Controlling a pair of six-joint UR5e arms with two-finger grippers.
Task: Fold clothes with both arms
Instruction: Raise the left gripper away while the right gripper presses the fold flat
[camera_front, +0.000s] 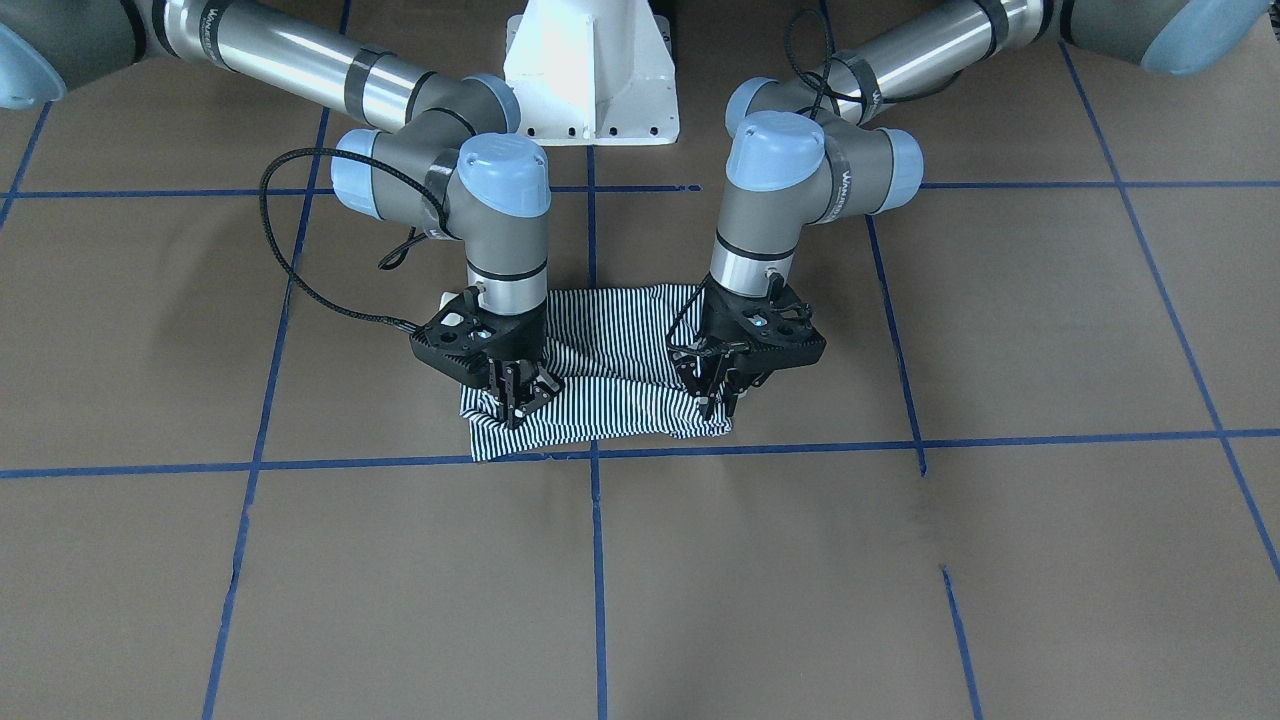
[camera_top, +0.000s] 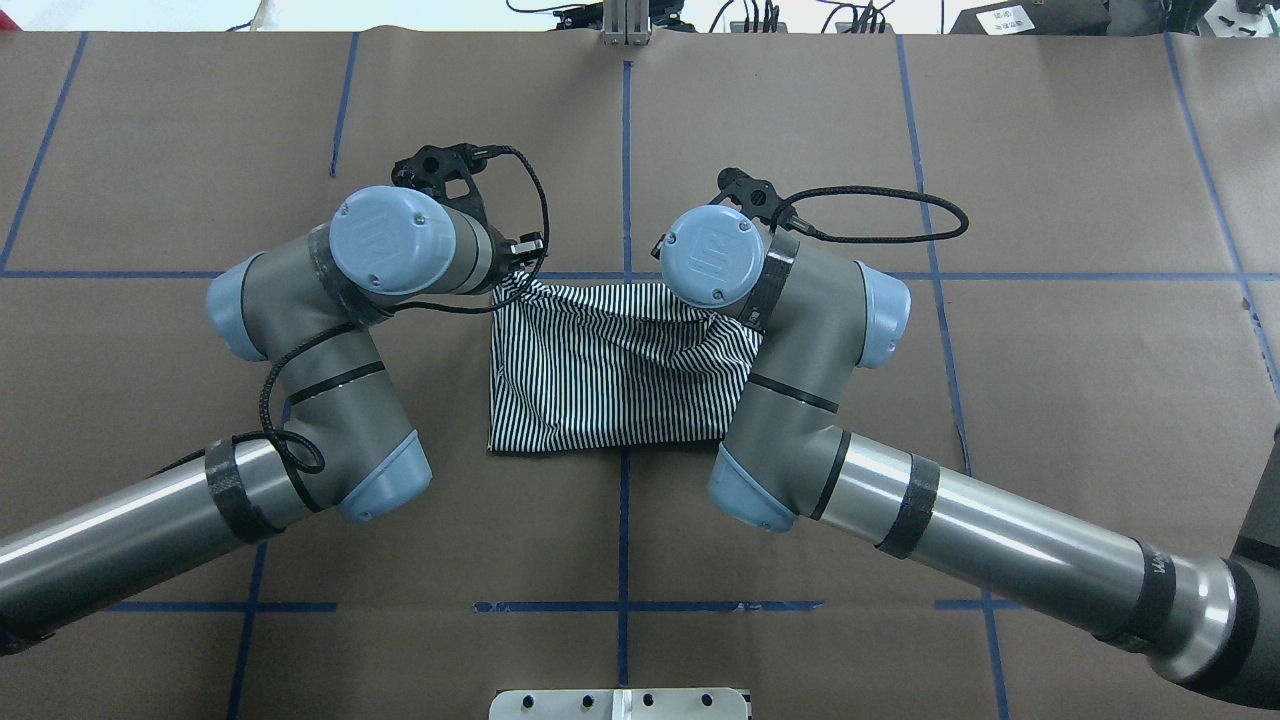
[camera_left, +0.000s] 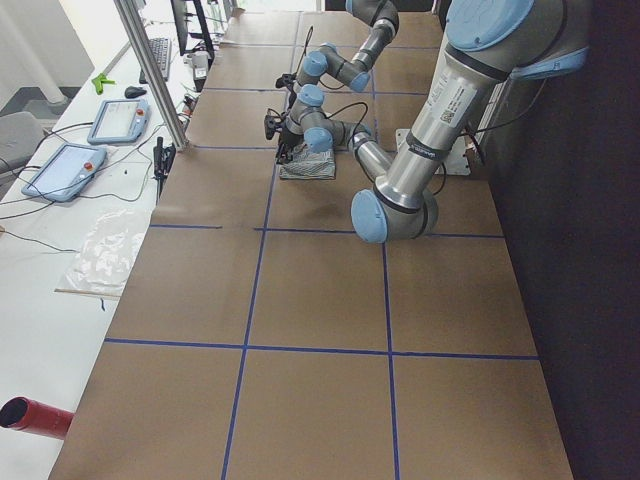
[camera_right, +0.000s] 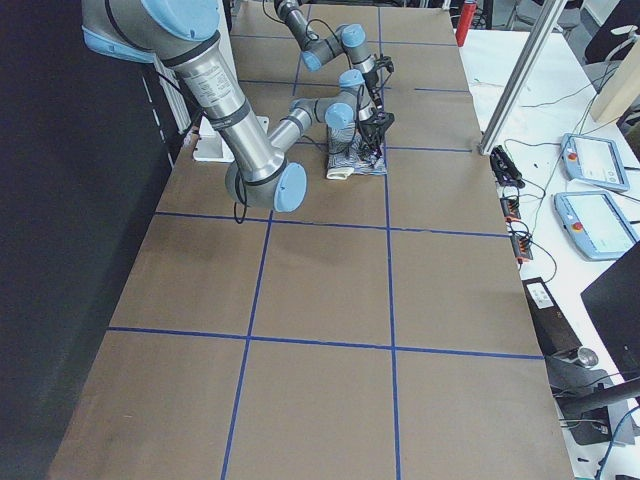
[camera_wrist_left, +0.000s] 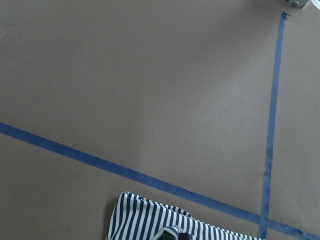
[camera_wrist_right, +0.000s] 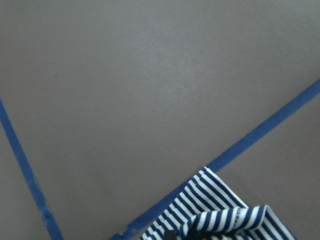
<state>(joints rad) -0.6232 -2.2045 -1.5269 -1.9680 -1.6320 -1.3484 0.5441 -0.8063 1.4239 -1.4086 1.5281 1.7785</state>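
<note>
The striped polo shirt (camera_front: 610, 365) lies folded into a small rectangle on the brown table, also seen in the overhead view (camera_top: 600, 375). Its collar and placket are hidden. My left gripper (camera_front: 722, 395) is shut on the shirt's corner on the front view's right; in the overhead view it (camera_top: 515, 268) is at the shirt's far left corner. My right gripper (camera_front: 518, 400) is shut on the other corner, which is bunched and slightly raised; the overhead view hides it under its wrist. Striped cloth shows at the bottom of the left wrist view (camera_wrist_left: 155, 222) and the right wrist view (camera_wrist_right: 225, 215).
The white pedestal base (camera_front: 590, 70) stands behind the shirt. Blue tape lines (camera_front: 760, 442) grid the brown table cover. A metal post (camera_left: 150, 70), tablets (camera_left: 65, 170) and a red cylinder (camera_left: 35, 415) sit along the operators' side.
</note>
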